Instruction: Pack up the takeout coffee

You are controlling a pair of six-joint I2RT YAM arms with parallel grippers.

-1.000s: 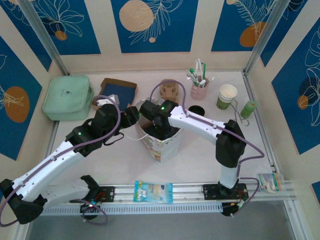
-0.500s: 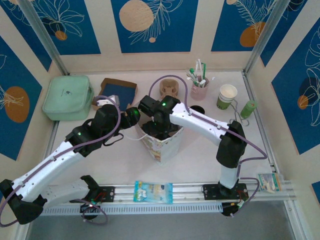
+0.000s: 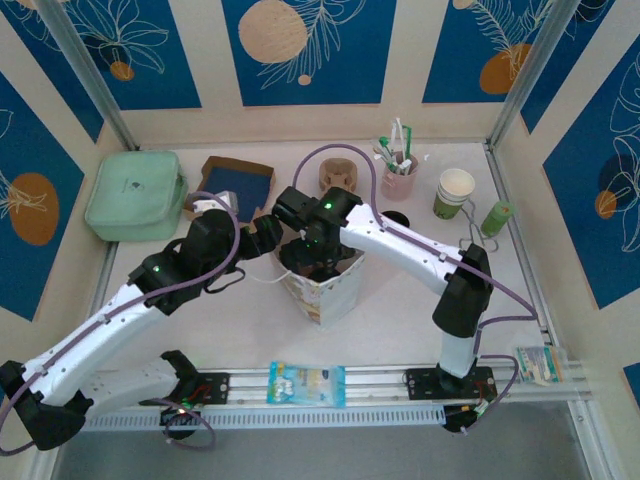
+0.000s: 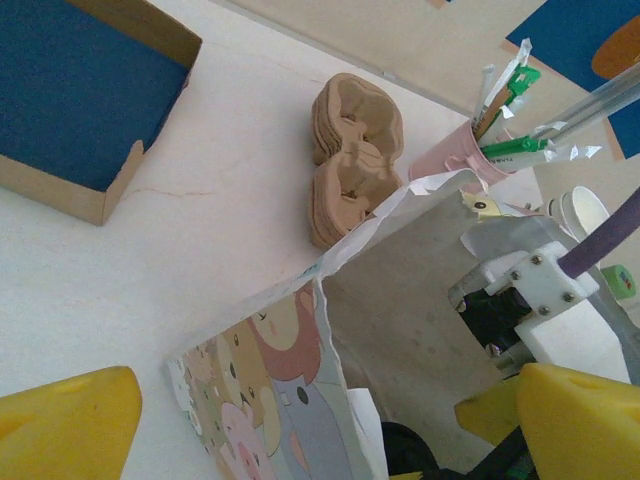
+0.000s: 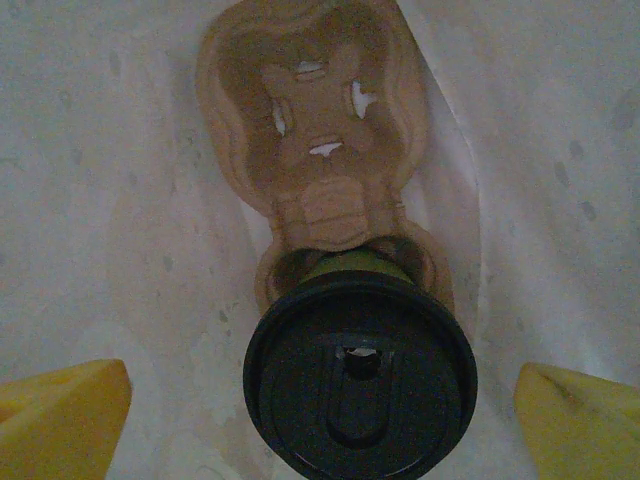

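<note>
"How many cups?"

"At least four. One lidded coffee cup inside the paper bag, one stack of open paper cups behind the bag to the right, and one pink cup of stirrers behind it."

"Carriers?"

"One pulp carrier in the bag and one stack behind it. I can't tell how many layers."

"Anything else?"

"One cardboard box and one green case left of the bag, one green tube to its right, and two packets in front: a blue packet and a small packet."

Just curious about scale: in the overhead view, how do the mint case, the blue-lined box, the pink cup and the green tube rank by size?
1. mint case, clearly largest.
2. blue-lined box.
3. pink cup and green tube look much alike, so I won't rank those two.
</note>
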